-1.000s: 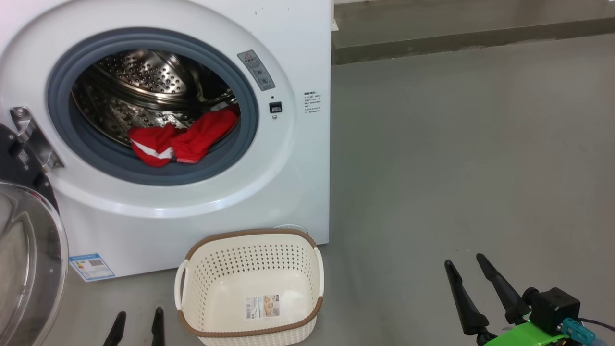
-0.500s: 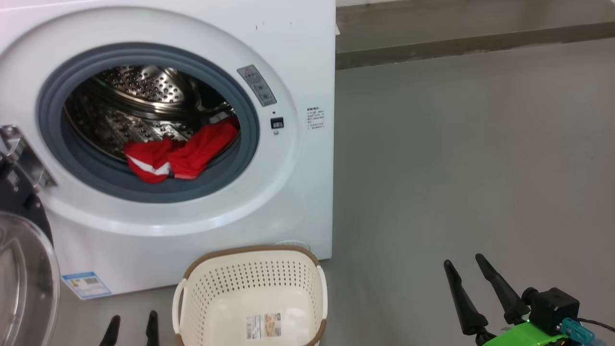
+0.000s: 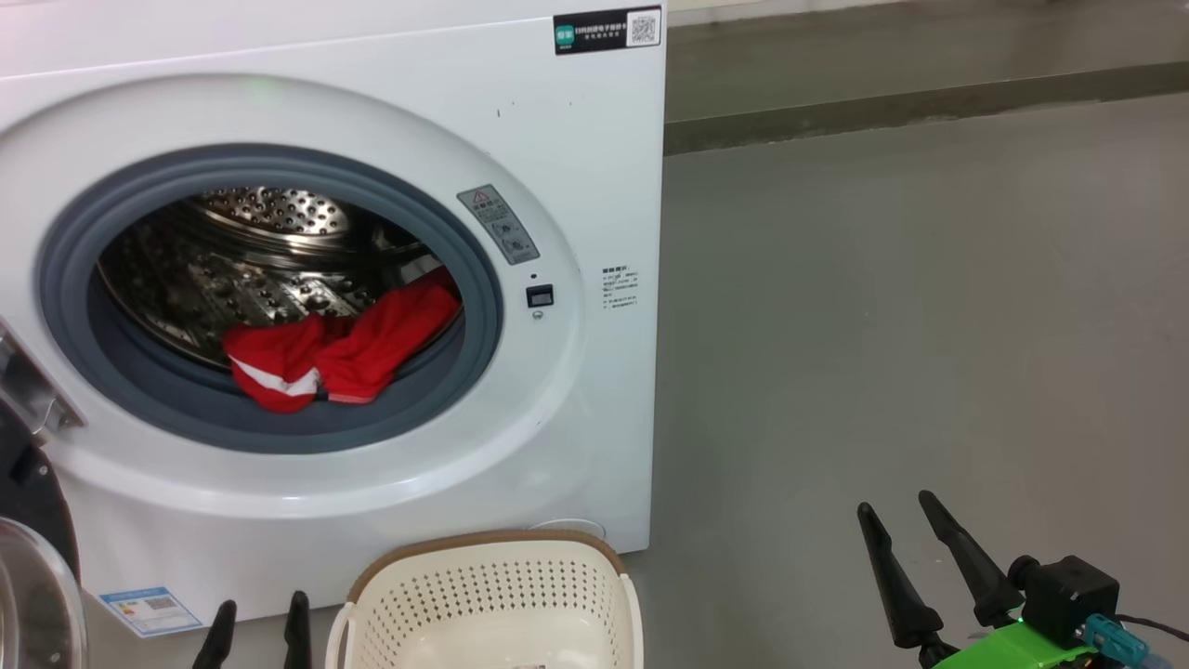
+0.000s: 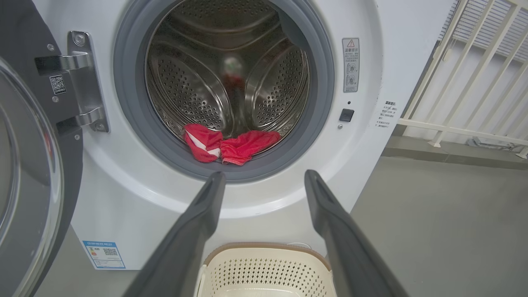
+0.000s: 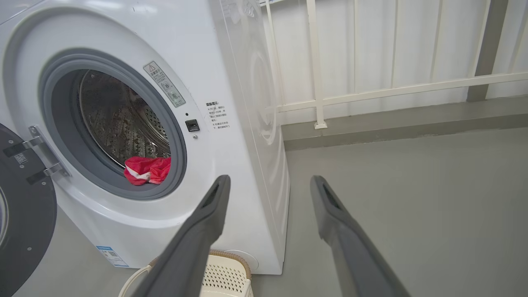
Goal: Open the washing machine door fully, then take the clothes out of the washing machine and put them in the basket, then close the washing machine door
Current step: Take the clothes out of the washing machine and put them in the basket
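Note:
The white washing machine (image 3: pixel 576 186) stands with its door (image 4: pixel 24 173) swung wide to the left, black rim and glass bowl showing (image 3: pixel 32 595). Red clothes (image 3: pixel 330 358) with white trim lie at the front of the steel drum on the grey ring (image 4: pixel 229 146) (image 5: pixel 146 170). The cream basket (image 3: pixel 492 595) sits on the floor before the machine (image 4: pixel 266 270) (image 5: pixel 218 276). My left gripper (image 3: pixel 260 618) is open, low at the basket's left, its fingers (image 4: pixel 202 214) aimed toward the drum opening. My right gripper (image 3: pixel 896 511) is open over bare floor, far right of the machine.
Grey floor (image 3: pixel 882 325) stretches to the right of the machine. A low kerb (image 3: pixel 929 93) runs along the back, with a white railing (image 5: pixel 371 88) above it. A blue label (image 3: pixel 149 609) sits low on the machine front.
I have driven closer to the machine: machine, clothes and basket sit lower in the picture and the basket is cut off at the bottom. Both grippers have moved forward with me, open.

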Robot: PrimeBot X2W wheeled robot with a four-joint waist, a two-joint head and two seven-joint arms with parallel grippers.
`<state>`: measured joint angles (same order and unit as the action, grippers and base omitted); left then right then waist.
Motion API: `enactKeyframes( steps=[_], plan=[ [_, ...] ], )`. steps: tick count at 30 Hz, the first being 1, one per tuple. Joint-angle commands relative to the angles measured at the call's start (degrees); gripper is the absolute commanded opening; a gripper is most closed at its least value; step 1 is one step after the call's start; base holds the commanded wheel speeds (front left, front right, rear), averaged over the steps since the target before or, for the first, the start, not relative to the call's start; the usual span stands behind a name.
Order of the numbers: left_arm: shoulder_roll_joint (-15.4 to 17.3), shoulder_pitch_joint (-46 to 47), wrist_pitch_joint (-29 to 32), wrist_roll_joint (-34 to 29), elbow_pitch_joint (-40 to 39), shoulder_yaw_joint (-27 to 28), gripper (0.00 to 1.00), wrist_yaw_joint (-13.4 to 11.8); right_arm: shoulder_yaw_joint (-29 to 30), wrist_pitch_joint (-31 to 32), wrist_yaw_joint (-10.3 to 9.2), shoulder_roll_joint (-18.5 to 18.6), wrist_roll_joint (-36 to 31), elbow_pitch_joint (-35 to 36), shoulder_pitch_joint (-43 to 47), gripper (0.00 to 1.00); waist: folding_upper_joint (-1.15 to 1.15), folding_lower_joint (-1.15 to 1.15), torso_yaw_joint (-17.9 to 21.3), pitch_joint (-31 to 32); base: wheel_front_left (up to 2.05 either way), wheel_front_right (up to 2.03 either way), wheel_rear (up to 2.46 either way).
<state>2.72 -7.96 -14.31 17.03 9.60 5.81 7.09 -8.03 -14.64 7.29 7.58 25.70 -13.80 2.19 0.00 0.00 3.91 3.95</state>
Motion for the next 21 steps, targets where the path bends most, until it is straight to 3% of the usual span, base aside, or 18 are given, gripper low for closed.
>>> enactKeyframes(
  steps=[1, 21],
  plan=[
    [0.17, 1.78, -0.69, -0.43, -1.23, 2.07, 1.00, 0.25, -1.24, -0.36, 0.20, 0.92, 0.62, 1.24, -2.10, 1.00, 0.00, 0.00, -0.04, 0.06, 0.10, -0.10, 0.00],
    [0.16, 2.01, -0.69, -0.86, -0.32, 2.24, 1.00, 0.38, -1.25, -0.36, 0.20, 0.98, 0.64, 1.52, -1.46, 1.00, 0.00, 0.00, -0.77, 0.61, 0.00, 0.00, 0.00]
  ],
)
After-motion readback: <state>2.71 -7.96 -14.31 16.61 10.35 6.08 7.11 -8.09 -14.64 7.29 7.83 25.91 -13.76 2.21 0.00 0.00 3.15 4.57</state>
